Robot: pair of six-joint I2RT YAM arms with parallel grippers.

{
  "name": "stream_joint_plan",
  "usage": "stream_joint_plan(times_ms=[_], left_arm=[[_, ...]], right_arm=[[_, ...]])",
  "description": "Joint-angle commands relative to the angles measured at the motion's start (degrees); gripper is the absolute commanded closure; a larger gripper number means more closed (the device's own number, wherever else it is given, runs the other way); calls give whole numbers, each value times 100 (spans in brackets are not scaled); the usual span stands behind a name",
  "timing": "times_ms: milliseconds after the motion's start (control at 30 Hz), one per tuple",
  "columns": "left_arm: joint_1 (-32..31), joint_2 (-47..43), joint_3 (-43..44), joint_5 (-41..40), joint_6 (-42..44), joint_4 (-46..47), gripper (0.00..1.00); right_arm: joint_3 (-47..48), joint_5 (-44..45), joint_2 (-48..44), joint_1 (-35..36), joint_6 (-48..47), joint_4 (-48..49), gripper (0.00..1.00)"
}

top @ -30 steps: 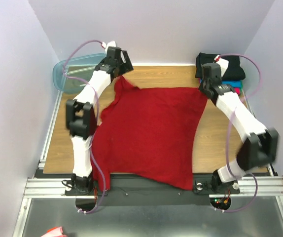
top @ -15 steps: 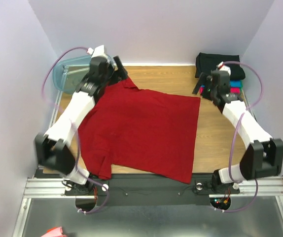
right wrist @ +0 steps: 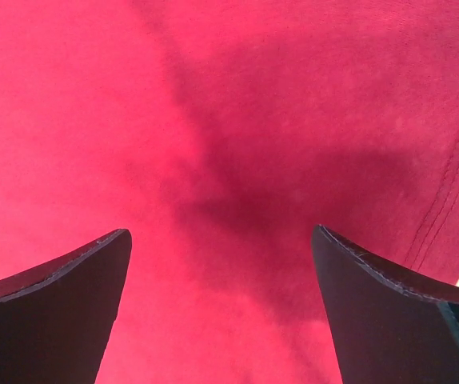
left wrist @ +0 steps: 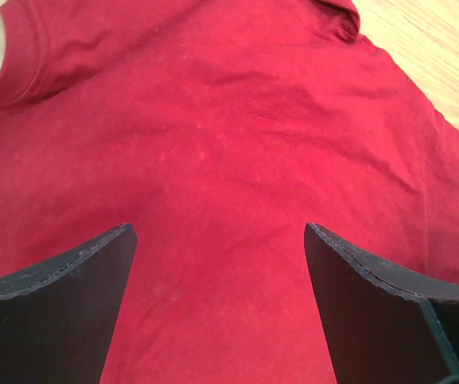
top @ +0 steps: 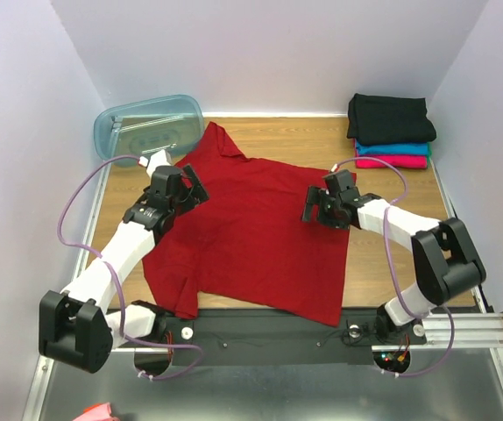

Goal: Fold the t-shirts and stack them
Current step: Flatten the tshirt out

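The deep red t-shirt point(top: 251, 232) lies spread flat across the middle of the table. It fills the left wrist view point(left wrist: 213, 144) and the right wrist view point(right wrist: 213, 120). My left gripper point(top: 192, 186) hovers open over the shirt's left part, nothing between its fingers point(left wrist: 61, 304). Over the shirt's right part my right gripper point(top: 315, 207) is open too, its fingers point(right wrist: 389, 312) empty. At the back right sits a stack of folded t-shirts: black point(top: 389, 117) on top, teal blue point(top: 393, 148) under it, magenta pink point(top: 392, 162) at the bottom.
A translucent pale blue plastic tub point(top: 149, 125) stands at the back left corner. Bare wooden table point(top: 392, 254) shows to the right of the red shirt. White walls close in on three sides.
Both arms have pulled back from the far edge toward the middle of the shirt. The right gripper let go of the shirt's corner. The shirt has settled flat.
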Motion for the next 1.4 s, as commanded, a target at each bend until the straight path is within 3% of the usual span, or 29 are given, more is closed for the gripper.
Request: stream_joint_plan(times_ms=[0,300,433,800,1067,1367], left_arm=[[6,-303,-66,-246,-180,166,2],[24,-144,119,-386,-75,16,2],[33,-66,136,-378,-5,78,2],[50,926,409,78,74,411,2],[50,2007,1585,308,461,552,2],[77,3968,3237,352,707,307,2]], right_arm=[[133,533,357,-37,202,408,0],[-16,1096,736,-546,229,373,0],[1,1087,692,-1186,18,364,0],[545,746,622,-1698,-641,259,0],[1415,551,480,-1707,-1036,188,0],[2839,446,2088,-1698,-1467,127,0]])
